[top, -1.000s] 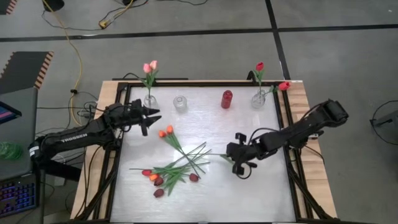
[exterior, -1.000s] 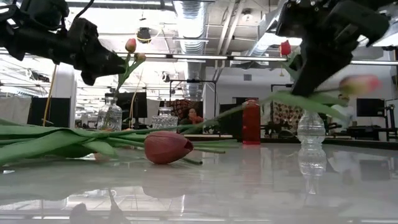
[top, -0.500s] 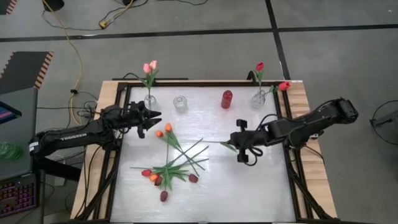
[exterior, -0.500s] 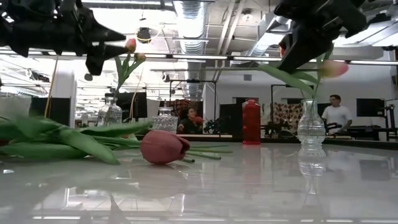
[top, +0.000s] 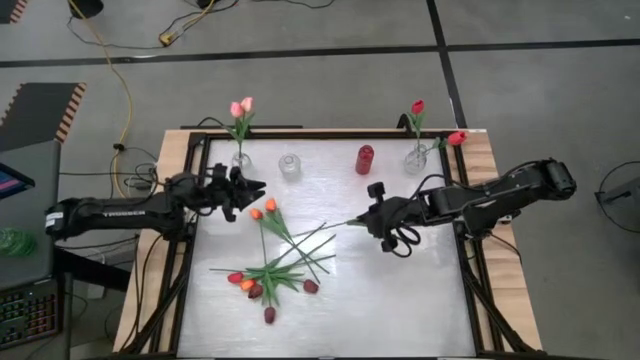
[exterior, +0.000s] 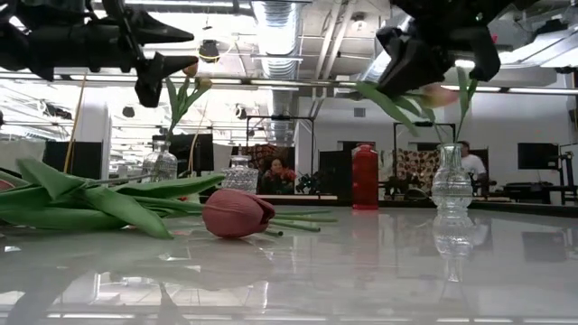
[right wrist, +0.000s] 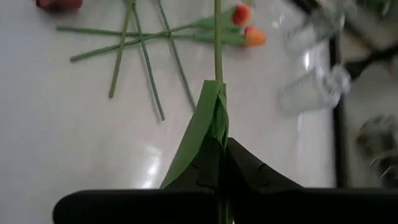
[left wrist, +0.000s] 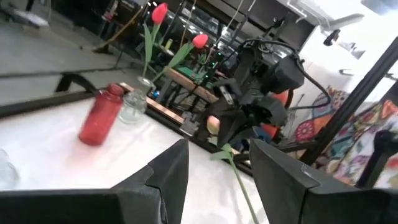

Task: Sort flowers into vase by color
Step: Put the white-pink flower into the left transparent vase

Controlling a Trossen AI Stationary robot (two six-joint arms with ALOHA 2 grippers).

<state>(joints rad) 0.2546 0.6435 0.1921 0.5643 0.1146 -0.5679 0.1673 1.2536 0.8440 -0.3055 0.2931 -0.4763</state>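
White and glossy, the table [top: 400,300] is bounded by a black frame, and we find its near right part bare, the widest free area for arm travel. Along the far edge we see four containers: a clear vase [top: 241,161] holding two pink tulips, an empty clear vase [top: 290,166], a red bottle [top: 365,159], and a clear vase [top: 416,159] holding two red tulips. The loose flowers [top: 275,270] lie in a crossed pile left of centre, thin green stems overlapping, with orange heads toward the far side and red and dark maroon heads toward the near side. The right gripper [top: 378,217] hovers right of centre, above the table, its fingers clamped on the leaf of one tulip [right wrist: 208,124] whose stem extends toward the pile. The left gripper [top: 250,187] hovers beside the pink-tulip vase, fingers parted and holding nothing.
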